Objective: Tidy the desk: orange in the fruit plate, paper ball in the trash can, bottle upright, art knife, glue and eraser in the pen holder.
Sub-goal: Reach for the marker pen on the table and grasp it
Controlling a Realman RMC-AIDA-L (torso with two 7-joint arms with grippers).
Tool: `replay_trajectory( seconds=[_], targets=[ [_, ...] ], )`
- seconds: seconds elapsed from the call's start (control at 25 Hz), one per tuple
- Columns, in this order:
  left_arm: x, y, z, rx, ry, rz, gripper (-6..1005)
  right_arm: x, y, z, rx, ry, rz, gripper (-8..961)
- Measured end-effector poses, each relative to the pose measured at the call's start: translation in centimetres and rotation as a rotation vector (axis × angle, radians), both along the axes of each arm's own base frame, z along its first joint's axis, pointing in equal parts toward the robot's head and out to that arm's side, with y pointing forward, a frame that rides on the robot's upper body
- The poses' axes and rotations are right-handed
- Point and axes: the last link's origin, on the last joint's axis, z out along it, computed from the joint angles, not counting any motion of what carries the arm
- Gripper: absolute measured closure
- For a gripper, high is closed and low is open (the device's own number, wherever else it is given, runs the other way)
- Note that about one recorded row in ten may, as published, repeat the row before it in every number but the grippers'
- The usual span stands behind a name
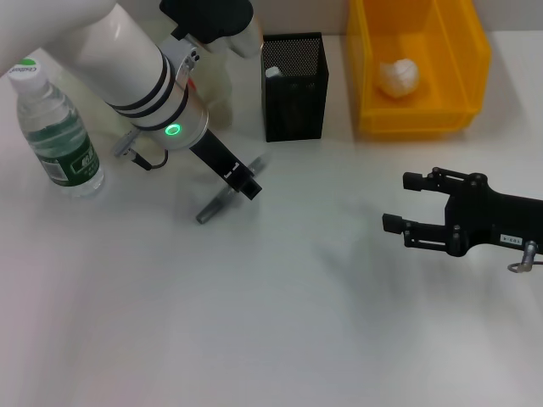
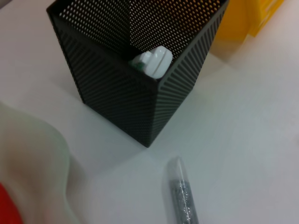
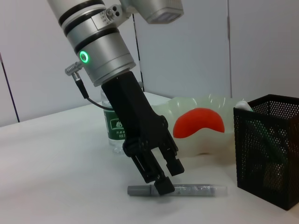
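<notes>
The white bench (image 1: 280, 322) carries everything, and the biggest item on it, the yellow trash can (image 1: 420, 64), stands far beyond the left gripper (image 3: 159, 179) with the paper ball (image 1: 399, 78) already inside; the pale fruit plate (image 3: 205, 112) with the orange (image 3: 200, 122) in it sits just behind that gripper's arm. The bottle (image 1: 55, 127) stands upright behind the gripper on its outer side, and the black mesh pen holder (image 1: 293, 86) is near, just past the gripper's tips, with something white showing at its rim. The thing in hand is the slim grey glue (image 3: 180, 190), a pen-shaped stick lying flat on the bench directly under the left gripper, whose fingers are spread wide and reach down about its grey cap end, though whether they already press it I cannot tell. It looks light, stiff and smooth, so it would likely roll or pivot; a hold nearer the middle of the barrel seems safer than one at the cap. The right gripper (image 1: 407, 203) hovers well apart to the other side, fingers spread and holding nothing.
</notes>
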Motion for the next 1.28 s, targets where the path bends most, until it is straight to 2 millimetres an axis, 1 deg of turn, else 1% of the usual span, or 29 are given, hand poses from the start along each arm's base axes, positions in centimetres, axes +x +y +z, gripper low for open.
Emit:
replay_trajectory(
  seconds=[0.12,0.16,0.36,0.76,1.12,1.28],
  targets=[
    [-0.1,0.0,0.0,0.001,0.000,-0.001,401,-0.1,0.0,0.0,0.000,0.001,0.001,277],
    [-0.4,0.0,-0.1,-0.001,0.007,0.004,433,-0.1,0.0,0.0,0.000,0.001,0.001,278],
    [-0.8,0.1,-0.3,0.000,0.019,0.007,423,-0.1,0.1,0.0,0.002,0.002,0.003,281],
    [-0.9,0.1,-0.3,0.003,0.020,0.006,569,-0.1,0.1,0.0,0.003,0.000,0.001,289],
    [-1.3,-0.2,-0.6,-0.012,0.037,0.008,609,0.0,0.1,-0.1,0.002,-0.006,-0.001,296],
    [-1.4,-0.2,-0.7,-0.008,0.037,0.009,609,0.0,0.1,-0.1,0.002,-0.006,-0.001,299]
  ],
)
